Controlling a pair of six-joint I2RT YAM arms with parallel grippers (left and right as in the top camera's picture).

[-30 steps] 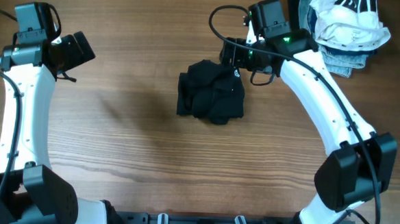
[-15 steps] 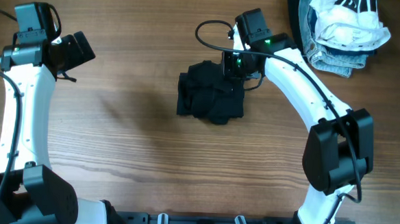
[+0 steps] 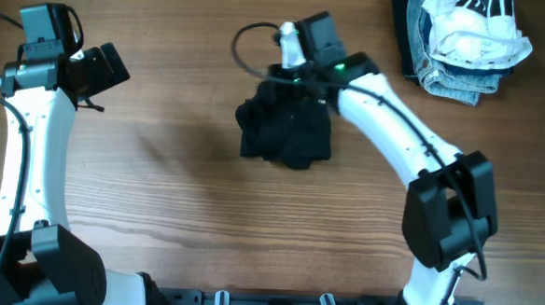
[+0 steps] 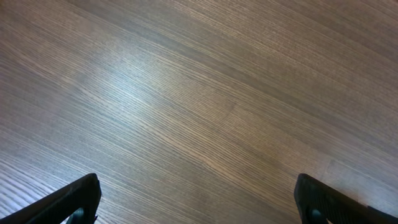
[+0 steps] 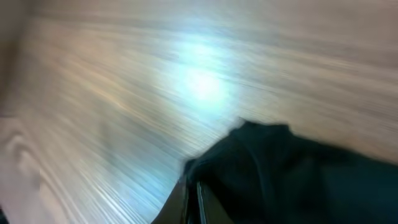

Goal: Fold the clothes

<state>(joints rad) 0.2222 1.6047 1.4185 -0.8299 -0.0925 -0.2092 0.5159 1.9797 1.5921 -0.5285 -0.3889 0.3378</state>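
The clothes (image 3: 287, 135) lie in a crumpled black heap on the middle of the table (image 3: 158, 193), nowhere near flat. The heap's far edge reaches right up into the right gripper (image 5: 191, 200). That gripper is clamped tight on a pinch of the black fabric — the wrist view, though smeared, shows cloth rising straight out from its closed fingertips, with bare wood beyond them.

The step in hand looks like drawing the heap open so it can be spread before any fold. To do it well, I judge the pinch should be lifted only a little and pulled away from the bulk below the hand, slowly enough that the thin fabric does not slip out. Whether one layer or several is caught cannot be told.

The left gripper (image 4: 199, 208) hangs well away from the heap with its fingers spread wide and nothing between them — only wood beneath. It could help by taking the opposite edge. Well off to the right gripper's outer side sits a pile of denim and white cloth (image 3: 465, 41), best left alone.
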